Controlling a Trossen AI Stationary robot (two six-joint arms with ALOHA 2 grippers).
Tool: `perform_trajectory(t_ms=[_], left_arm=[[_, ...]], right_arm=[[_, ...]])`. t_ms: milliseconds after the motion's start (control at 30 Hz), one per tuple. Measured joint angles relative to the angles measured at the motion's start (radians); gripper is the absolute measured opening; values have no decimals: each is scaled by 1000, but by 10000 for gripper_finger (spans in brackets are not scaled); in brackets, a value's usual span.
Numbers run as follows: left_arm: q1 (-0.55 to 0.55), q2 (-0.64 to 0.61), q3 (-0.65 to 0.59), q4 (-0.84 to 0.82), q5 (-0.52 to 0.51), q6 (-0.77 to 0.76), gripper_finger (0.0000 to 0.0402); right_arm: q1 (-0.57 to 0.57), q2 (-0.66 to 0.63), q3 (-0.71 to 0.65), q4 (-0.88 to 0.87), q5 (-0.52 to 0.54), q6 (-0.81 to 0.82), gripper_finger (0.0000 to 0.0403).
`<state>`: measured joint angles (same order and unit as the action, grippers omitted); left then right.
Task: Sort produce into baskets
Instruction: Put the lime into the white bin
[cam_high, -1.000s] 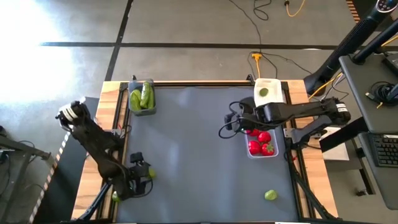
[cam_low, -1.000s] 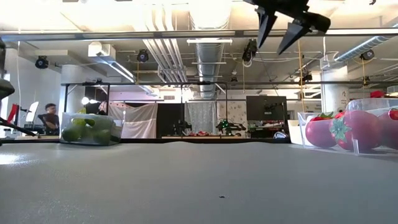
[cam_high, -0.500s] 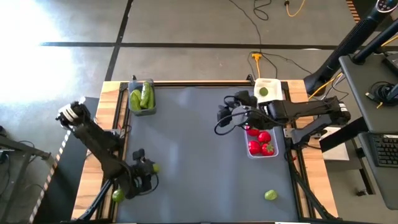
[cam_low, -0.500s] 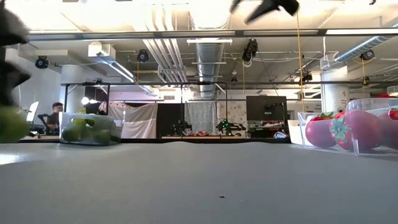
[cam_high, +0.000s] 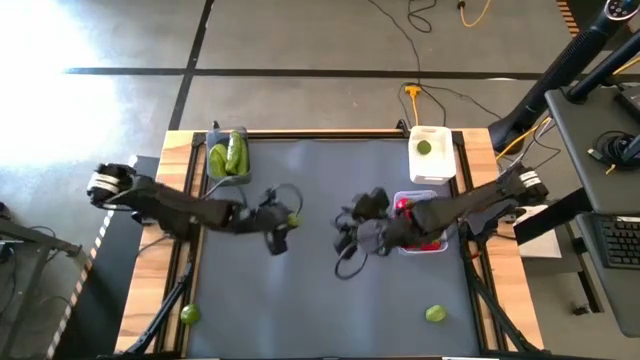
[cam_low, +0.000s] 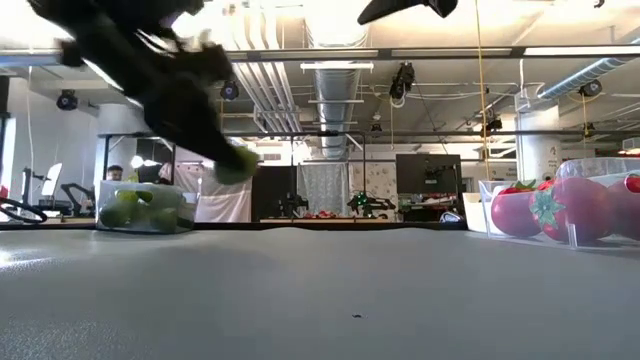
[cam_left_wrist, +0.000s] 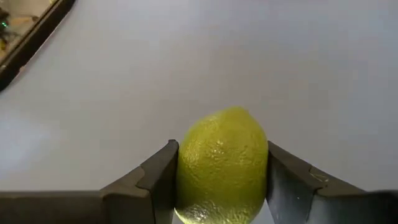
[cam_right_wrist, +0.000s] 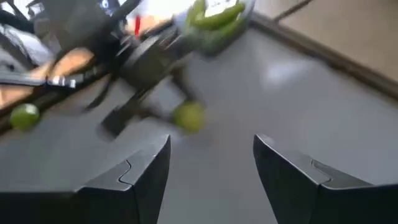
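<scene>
My left gripper (cam_high: 287, 222) hangs over the middle of the dark mat, shut on a yellow-green lime (cam_left_wrist: 221, 163), which also shows in the high view (cam_high: 293, 217) and, blurred, in the low view (cam_low: 237, 165). My right gripper (cam_high: 346, 243) is a little to the right of it, open and with nothing in it (cam_right_wrist: 211, 168). A basket (cam_high: 228, 160) at the far left holds green cucumbers. A white basket (cam_high: 432, 168) at the far right holds one lime. The clear basket (cam_low: 520, 215) of red tomatoes lies partly under my right arm. My left gripper pinches the lime between its two fingers, one on each of two opposite sides (cam_left_wrist: 186, 171). The fingers (cam_left_wrist: 160, 177) come slanting down from the table's left. The lime is lifted clear of the mat.
One loose lime (cam_high: 435, 314) lies on the mat near the right front corner. Another lime (cam_high: 188, 314) lies by the table's left edge near the front. The mat between the two arms and the near edge is otherwise bare. Cables trail from both wrists.
My left gripper has lifted a lime from the near left corner and swung it fast toward the table's middle, away from the near edge. My right gripper has gone from above the tomato basket toward the left and near side, turning as it went.
</scene>
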<state>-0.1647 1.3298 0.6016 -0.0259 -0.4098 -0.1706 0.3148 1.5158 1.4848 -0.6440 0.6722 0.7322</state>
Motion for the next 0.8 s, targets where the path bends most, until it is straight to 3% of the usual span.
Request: perform_trajectory(t_ms=[133,267,533,800], left_arm=[[143,109,12,160,117,29,174],[202,223,29,307,266,1,175],[201,391,75,421,320,-25,184],[200,414,71,409,340,-96,254]], right_arm=[[63,58,-1,-45,-1,128,221],[109,128,-1,-94,-2,255,221],[122,231,-2,-155,-150,344,221],[68,288,-2,-291,-253,374,221]])
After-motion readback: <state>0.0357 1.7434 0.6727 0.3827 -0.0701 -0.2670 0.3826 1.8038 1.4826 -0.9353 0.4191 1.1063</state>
